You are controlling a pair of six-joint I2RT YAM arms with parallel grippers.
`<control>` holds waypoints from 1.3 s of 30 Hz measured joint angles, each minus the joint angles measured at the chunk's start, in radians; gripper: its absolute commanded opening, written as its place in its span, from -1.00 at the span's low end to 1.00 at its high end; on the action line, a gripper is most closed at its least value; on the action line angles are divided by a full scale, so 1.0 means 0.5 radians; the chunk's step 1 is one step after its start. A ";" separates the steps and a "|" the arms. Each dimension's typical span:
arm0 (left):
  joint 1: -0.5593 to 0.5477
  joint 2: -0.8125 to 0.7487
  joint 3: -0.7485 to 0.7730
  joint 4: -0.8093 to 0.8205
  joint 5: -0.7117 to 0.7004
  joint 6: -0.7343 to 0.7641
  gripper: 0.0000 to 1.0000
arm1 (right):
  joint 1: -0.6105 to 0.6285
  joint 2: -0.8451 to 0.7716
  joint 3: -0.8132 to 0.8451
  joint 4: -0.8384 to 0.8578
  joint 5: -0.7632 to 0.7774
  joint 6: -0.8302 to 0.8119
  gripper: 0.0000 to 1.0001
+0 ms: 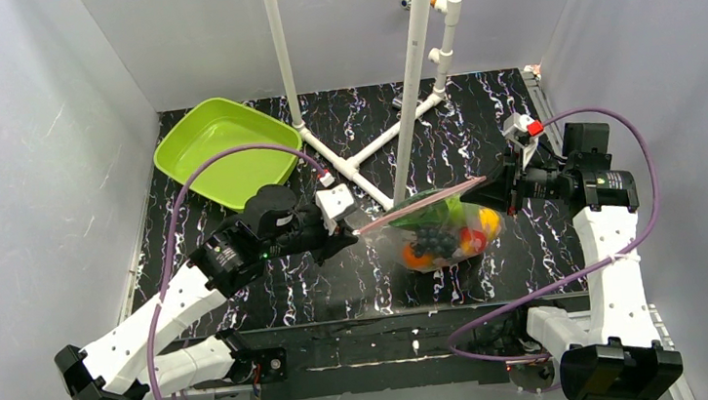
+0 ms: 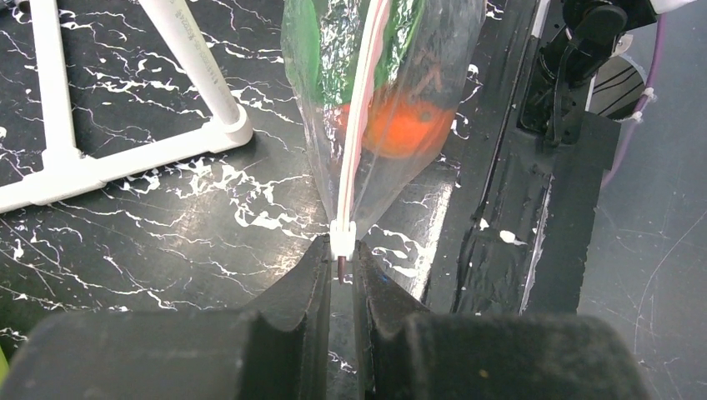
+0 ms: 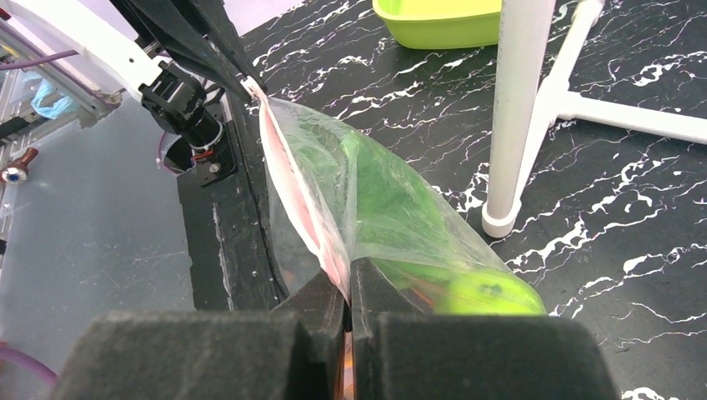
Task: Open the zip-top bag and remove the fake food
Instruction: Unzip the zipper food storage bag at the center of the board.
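The bag (image 1: 442, 223) hung between the left pincer (image 1: 353, 228) and right pincer (image 1: 489, 185), each clamped on an end of its pink strip (image 1: 419, 205), food (image 1: 435, 242) inside.

Colours on and around the zip-top bag (image 1: 453, 249)
The bag is clear, its zip strip (image 1: 419, 205) pink and white. The fake food (image 1: 444, 235) inside: dark grapes (image 1: 433, 242), an orange (image 1: 416, 261), leafy green, yellow, red. The table (image 1: 270, 286) is black with white veining. At ten o'clock from the bag is a lime-green tray (image 1: 218, 149); the pipes (image 1: 412, 77) are white and the cables (image 1: 183, 199) purple.
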 measured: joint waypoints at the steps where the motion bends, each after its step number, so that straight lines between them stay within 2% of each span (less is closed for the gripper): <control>1: 0.000 0.001 -0.005 0.002 0.000 -0.007 -1.00 | -0.001 -0.002 0.000 0.005 0.002 0.000 -0.97; 5: 0.000 0.011 -0.026 0.019 0.005 -0.035 -1.00 | -0.001 -0.008 0.000 0.008 0.011 0.000 -0.97; 7: 0.001 0.018 -0.033 0.029 0.008 -0.053 -0.73 | -0.001 -0.011 0.000 0.008 0.017 0.000 -0.97; 8: 0.001 0.018 -0.037 0.033 0.008 -0.068 -0.54 | -0.001 -0.011 0.000 0.008 0.020 -0.001 -0.97; 9: 0.001 0.017 -0.047 0.048 0.008 -0.102 -0.10 | -0.002 -0.012 0.000 0.008 0.022 -0.001 -0.97; 10: 0.001 0.017 -0.050 0.057 0.008 -0.130 0.21 | -0.002 -0.013 0.000 0.008 0.025 -0.003 -0.97; 13: 0.019 0.002 -0.076 0.075 0.018 -0.394 0.91 | -0.020 -0.024 0.000 0.007 0.048 -0.032 -0.97; 18: 0.038 -0.083 -0.068 0.108 0.045 -0.660 0.96 | -0.027 -0.068 0.000 -0.066 0.083 -0.175 -0.97; 27: 0.063 -0.167 0.058 0.067 0.042 -0.761 0.97 | -0.027 -0.132 -0.004 -0.374 0.121 -0.562 -0.97; 39: 0.063 0.168 0.190 0.066 0.317 -0.720 0.94 | -0.027 -0.190 -0.130 -0.582 0.192 -0.779 -0.97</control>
